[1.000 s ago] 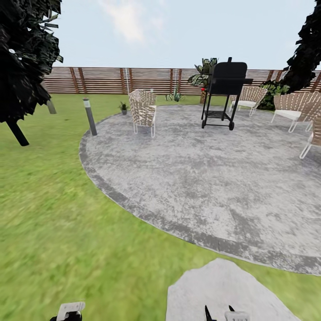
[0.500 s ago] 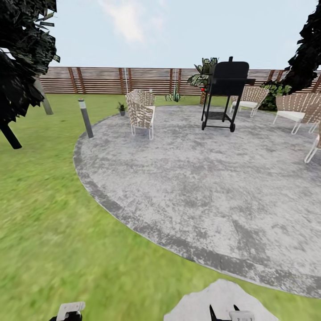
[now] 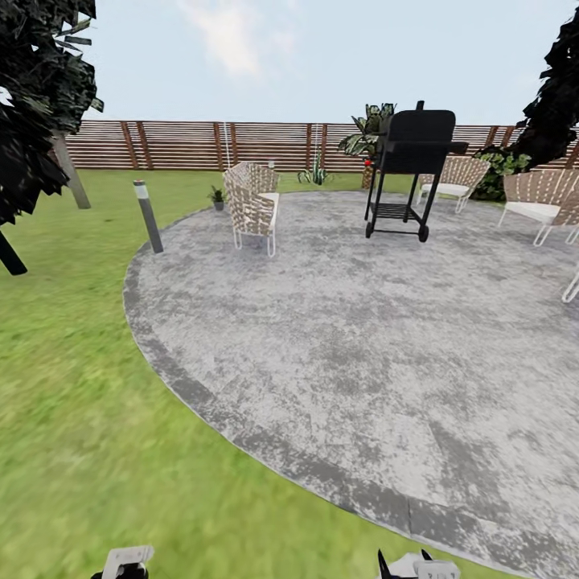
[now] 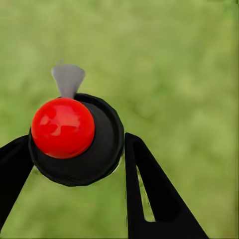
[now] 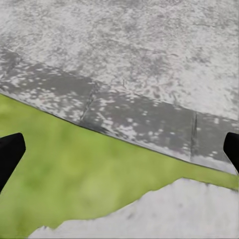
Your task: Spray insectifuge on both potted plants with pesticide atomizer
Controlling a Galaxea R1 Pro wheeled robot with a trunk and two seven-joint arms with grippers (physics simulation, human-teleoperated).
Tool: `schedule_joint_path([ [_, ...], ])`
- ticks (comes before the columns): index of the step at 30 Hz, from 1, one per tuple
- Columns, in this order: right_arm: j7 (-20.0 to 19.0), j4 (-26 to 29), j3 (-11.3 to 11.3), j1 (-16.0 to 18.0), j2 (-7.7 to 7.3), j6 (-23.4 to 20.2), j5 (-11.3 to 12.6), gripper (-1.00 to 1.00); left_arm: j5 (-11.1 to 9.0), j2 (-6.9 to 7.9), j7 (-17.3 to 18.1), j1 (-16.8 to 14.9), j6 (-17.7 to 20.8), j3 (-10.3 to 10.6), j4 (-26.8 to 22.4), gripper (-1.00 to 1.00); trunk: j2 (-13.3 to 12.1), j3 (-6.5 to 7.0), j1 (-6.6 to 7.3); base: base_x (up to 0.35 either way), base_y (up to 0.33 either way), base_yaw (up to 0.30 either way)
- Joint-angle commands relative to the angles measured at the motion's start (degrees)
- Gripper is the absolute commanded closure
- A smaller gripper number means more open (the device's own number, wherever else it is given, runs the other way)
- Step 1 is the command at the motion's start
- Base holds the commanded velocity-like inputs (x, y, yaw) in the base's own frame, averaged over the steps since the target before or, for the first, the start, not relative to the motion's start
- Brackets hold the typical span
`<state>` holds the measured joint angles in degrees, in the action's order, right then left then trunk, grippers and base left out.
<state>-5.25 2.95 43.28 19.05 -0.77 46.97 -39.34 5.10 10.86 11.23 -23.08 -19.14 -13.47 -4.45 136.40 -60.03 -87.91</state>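
Most of what I see from the head camera is the garden [image 3: 72,386], green lawn wrapped around a big round patch of grey stone paving [image 3: 362,322], with a brown slatted fence [image 3: 185,145] closing off the far side. Dark tree foliage [image 3: 36,96] hangs in at the left edge. On the far part of the paving stand a black grill [image 3: 410,161] and a woven chair [image 3: 253,205], with more pale chairs off to the right, and a grey lamp post [image 3: 147,215] leans at the paving's left rim. Two potted plants sit far off. One [image 3: 218,195] is on the grass just behind the woven chair, and the other [image 3: 315,173] is close to the fence. On my right wrist camera, the right gripper [image 5: 119,149] has its jaws spread wide, with nothing between them, over the seam where grass meets the paving's darker border and a pale stepping stone [image 5: 164,214]. On my left wrist camera, the left gripper [image 4: 78,142] has its jaws clamped on the pesticide atomizer [image 4: 102,149], seen end-on over blurred grass: a round dark body, a glossy red ball on top, and a pale grey spout poking out beyond it.
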Motion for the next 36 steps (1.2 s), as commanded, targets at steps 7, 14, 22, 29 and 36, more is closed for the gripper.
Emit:
schedule_joint_path([
  [7,-0.55,-0.05,0.49,0.03,0.0,0.13,0.05,-1.0,0.53,0.03,0.2,-0.04,-0.2,-0.5,0.05,1.0,0.02,-0.05,-0.02,0.34,-0.072,0.0],
  [14,-0.55,-0.05,0.42,0.03,0.01,0.13,0.05,-1.0,0.53,0.02,0.2,-0.04,-0.2,-0.5,0.05,1.0,0.02,-0.05,-0.02,0.34,-0.073,0.051],
  [22,-0.55,-0.05,0.4,0.03,0.04,0.13,0.04,-1.0,0.51,0.03,0.2,-0.04,-0.2,-0.5,0.05,1.0,0.02,-0.05,-0.02,0.34,-0.025,0.255],
  [29,-0.55,-0.02,0.48,0.03,-0.02,0.13,0.05,-1.0,0.53,0.02,0.2,-0.04,-0.2,-0.5,0.05,1.0,0.02,-0.05,-0.02,0.34,0.0,0.089],
  [36,-0.55,-0.05,0.4,0.03,-0.36,0.22,0.05,-1.0,0.44,-0.05,0.29,-0.04,-0.19,-0.5,0.14,1.0,0.02,-0.05,-0.02,0.292,0.0,0.002],
])
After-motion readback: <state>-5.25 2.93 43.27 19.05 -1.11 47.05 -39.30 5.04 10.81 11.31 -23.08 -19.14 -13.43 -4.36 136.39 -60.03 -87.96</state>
